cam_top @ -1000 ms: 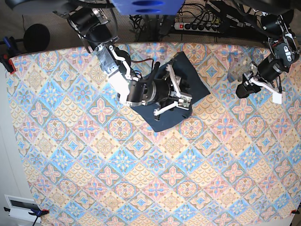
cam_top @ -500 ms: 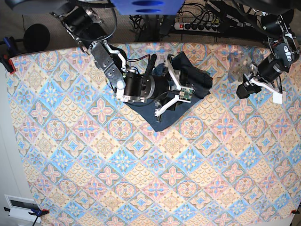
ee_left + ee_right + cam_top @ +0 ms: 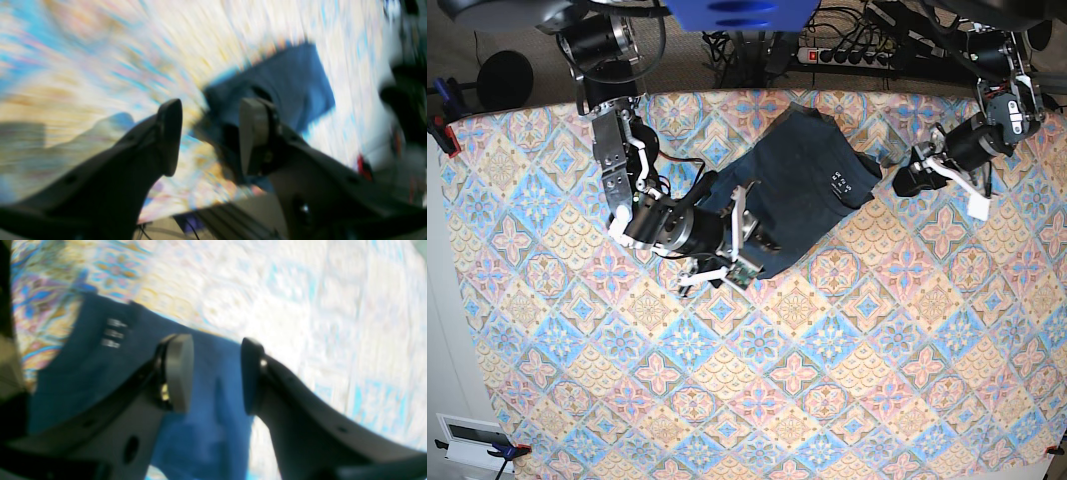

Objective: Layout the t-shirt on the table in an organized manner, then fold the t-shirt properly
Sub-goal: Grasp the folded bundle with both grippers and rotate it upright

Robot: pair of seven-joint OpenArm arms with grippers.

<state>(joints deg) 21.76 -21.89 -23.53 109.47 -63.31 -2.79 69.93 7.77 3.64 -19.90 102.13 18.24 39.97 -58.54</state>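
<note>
Navy cotton, the t-shirt (image 3: 797,185) lies folded into a compact, roughly rectangular bundle on the far central part of the table (image 3: 827,400), set at a diagonal, with its small white printed label (image 3: 839,182) showing on top toward the bundle's right side. In the base view the right gripper (image 3: 717,262) sits over the shirt's near-left corner, its white fingers spread apart with nothing between them; the right wrist view confirms the jaws stand wide, with blue fabric (image 3: 206,426) lying flat beneath the gap. The left gripper (image 3: 947,180) hangs above the patterned cloth near the far right edge, just beside the shirt's right corner but clear of it. Its wrist view is heavily motion-blurred, yet the two fingers (image 3: 255,133) are plainly parted and empty, the shirt (image 3: 287,86) visible beyond them.
</note>
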